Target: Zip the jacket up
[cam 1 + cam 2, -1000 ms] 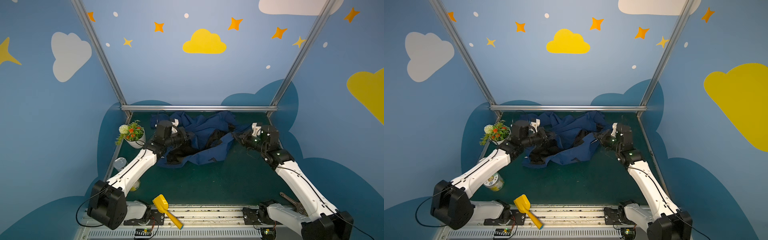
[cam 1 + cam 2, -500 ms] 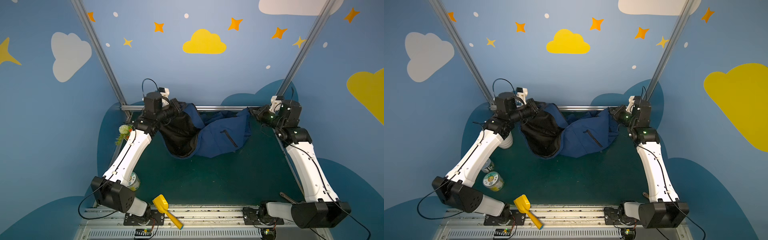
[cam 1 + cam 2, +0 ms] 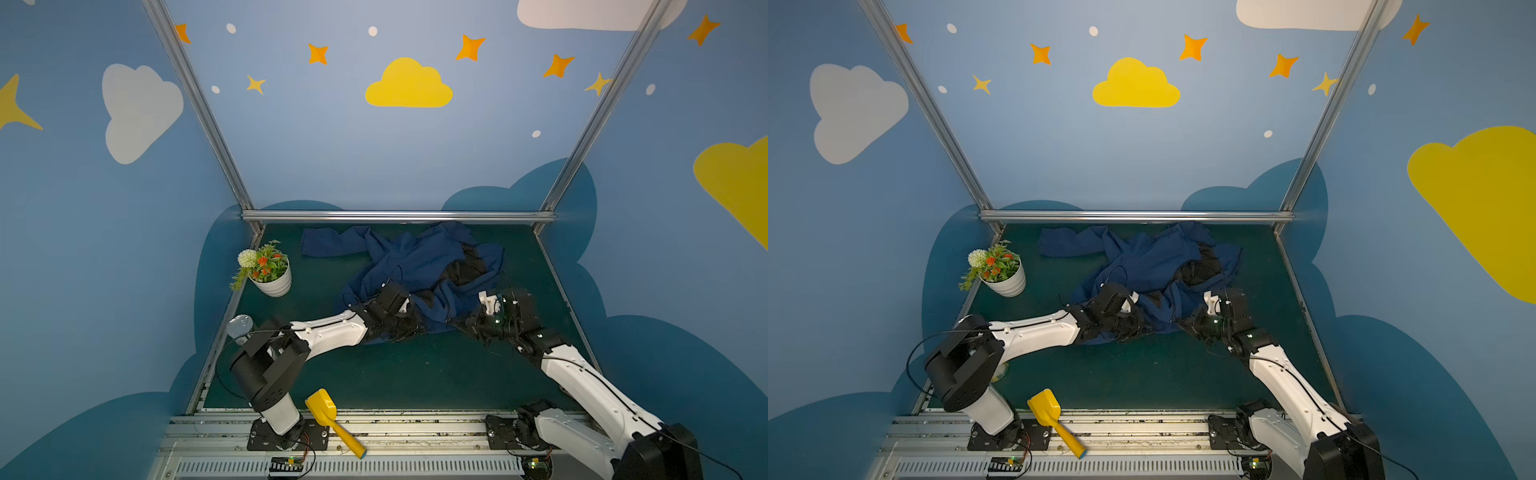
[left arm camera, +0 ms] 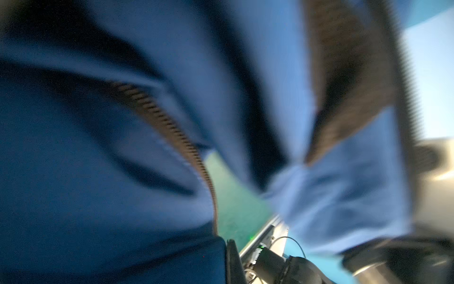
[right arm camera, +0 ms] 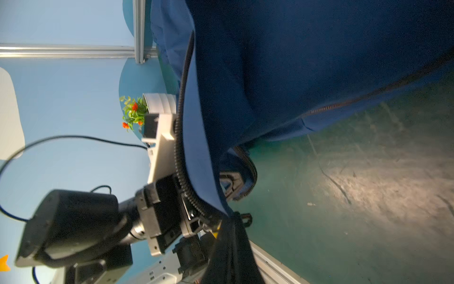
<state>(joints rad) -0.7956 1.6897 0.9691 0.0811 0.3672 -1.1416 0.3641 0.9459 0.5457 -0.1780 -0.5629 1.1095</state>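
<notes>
Two sets of jaws meet at near hem of navy jacket [image 3: 415,257], crumpled on green desk [image 3: 374,374]. Jaws of left gripper [image 3: 409,323] clenched, sunk in fabric folds. Jaws of right gripper [image 3: 462,325] clenched on hem just beside them. Bulk of jacket heaped beyond both sets of jaws, black lining [image 3: 465,270] showing. Front zipper [image 4: 169,125] teeth run unjoined close past left jaws in blurred wrist view. Flower pot [image 3: 272,279] well apart, outward of left jaws.
</notes>
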